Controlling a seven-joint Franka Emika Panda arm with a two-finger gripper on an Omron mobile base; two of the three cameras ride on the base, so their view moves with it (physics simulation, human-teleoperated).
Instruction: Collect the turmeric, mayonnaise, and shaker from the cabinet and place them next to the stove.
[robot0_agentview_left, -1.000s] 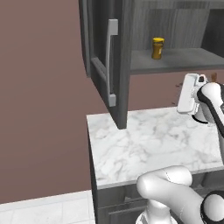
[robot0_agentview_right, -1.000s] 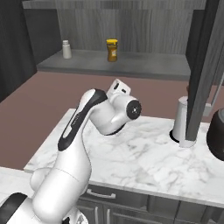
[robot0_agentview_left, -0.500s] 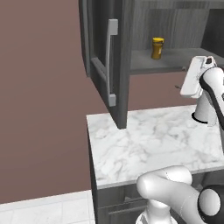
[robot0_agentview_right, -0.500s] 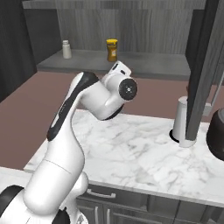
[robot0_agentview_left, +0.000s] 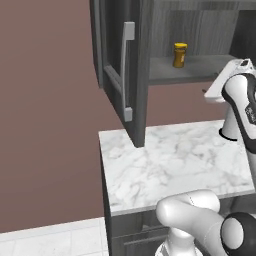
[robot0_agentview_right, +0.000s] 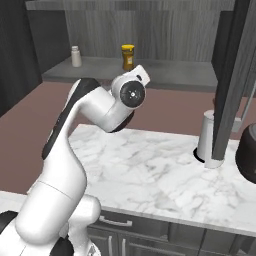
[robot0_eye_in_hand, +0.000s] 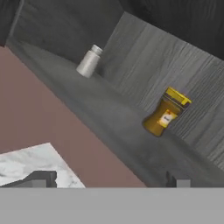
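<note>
I see my gripper (robot0_eye_in_hand: 109, 180) with its jaws spread wide and holding nothing, raised before the open cabinet (robot0_agentview_left: 140, 75), where the turmeric (robot0_eye_in_hand: 166, 113) stands upright on the shelf and the shaker (robot0_eye_in_hand: 89, 61) stands well apart from it, above the marble counter (robot0_agentview_right: 150, 175).

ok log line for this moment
phase: reach to cabinet | gripper: open, empty | turmeric: upright on shelf | shaker: upright on shelf, apart from turmeric
</note>
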